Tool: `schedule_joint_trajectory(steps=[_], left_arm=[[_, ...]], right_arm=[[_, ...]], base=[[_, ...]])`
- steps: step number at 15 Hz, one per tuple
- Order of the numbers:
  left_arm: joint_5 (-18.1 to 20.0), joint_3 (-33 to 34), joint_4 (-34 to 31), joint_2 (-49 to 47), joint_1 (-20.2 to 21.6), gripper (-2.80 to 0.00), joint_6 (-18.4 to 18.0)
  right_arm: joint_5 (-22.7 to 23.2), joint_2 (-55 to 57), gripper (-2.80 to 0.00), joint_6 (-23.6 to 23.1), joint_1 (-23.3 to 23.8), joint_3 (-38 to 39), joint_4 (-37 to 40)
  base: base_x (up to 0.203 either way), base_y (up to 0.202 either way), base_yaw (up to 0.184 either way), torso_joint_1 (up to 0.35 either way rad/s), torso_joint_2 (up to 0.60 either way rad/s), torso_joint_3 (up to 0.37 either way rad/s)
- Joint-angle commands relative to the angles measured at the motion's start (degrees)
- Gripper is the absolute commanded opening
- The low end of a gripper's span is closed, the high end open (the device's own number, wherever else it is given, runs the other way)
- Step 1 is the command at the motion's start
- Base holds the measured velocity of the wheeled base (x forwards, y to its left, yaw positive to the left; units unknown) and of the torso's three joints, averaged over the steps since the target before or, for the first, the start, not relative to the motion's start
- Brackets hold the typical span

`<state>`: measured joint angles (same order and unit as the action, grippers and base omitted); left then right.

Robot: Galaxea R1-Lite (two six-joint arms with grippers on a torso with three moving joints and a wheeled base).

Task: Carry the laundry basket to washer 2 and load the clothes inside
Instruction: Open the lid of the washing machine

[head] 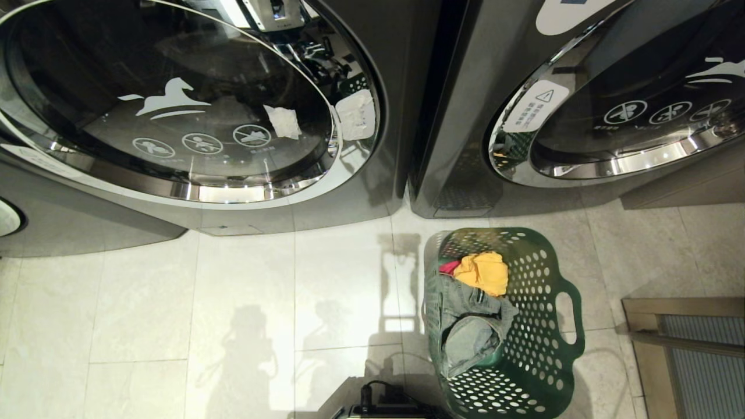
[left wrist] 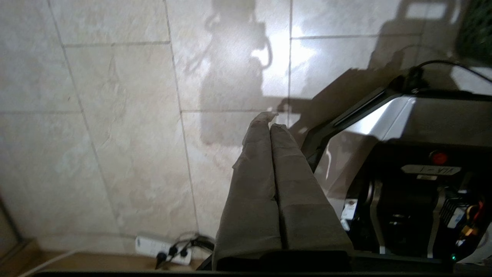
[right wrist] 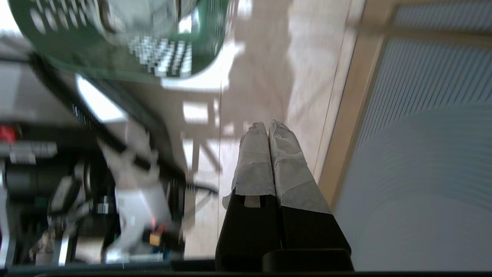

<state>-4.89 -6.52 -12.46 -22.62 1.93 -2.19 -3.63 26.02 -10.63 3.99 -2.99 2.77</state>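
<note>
Perforated plastic laundry basket (head: 527, 326), glossy tiles (head: 244, 291)

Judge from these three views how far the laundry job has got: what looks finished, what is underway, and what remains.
Done: the laundry basket stands on the floor tiles before the two washers; no numeral shows which is washer 2. In hand: nothing. The left claw and right claw are both shut, empty, and hang beside the robot's base. Left: both round doors look closed, and the clothes still lie in the basket, so opening and loading remain.

My left gripper (left wrist: 271, 121) and right gripper (right wrist: 268, 127) carry pale tape-wrapped fingers; my base (left wrist: 407, 115) is silver-black with a red button (left wrist: 439, 157).
</note>
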Motion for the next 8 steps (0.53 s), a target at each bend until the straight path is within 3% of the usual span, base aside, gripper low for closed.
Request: schedule_joint_trajectory(steps=[1, 2, 4, 6, 8], left_arm=[[2.85, 0.8, -0.15, 15.01, -0.99, -2.8, -0.12], [4.13, 1.07, -0.05, 19.31, -1.37, -2.8, -0.53], [6.27, 1.6, 0.25, 23.06, -1.98, -2.8, -1.28], [7.28, 1.78, 0.41, 22.53, -2.28, -2.8, -1.76], [7.27, 1.78, 0.33, 22.53, -2.28, -2.8, -1.76]], right_arm=[[1.42, -10.04, -2.8, 0.04, 0.4, 1.23, -2.04], [2.34, -10.17, -2.8, 0.59, 0.44, 2.38, -6.06], [6.57, -9.86, -2.8, 0.68, 0.49, 3.06, -6.15], [6.08, -9.85, -2.8, -5.68, 0.49, 3.08, -5.47], [5.92, -9.85, -2.8, -6.16, 0.49, 3.08, -5.4]], base=[[0.0, 0.0, 0.0, 0.0, 0.0, 0.0], [0.0, 0.0, 0.0, 0.0, 0.0, 0.0], [0.0, 0.0, 0.0, 0.0, 0.0, 0.0], [0.0, 0.0, 0.0, 0.0, 0.0, 0.0], [0.0, 0.0, 0.0, 0.0, 0.0, 0.0]])
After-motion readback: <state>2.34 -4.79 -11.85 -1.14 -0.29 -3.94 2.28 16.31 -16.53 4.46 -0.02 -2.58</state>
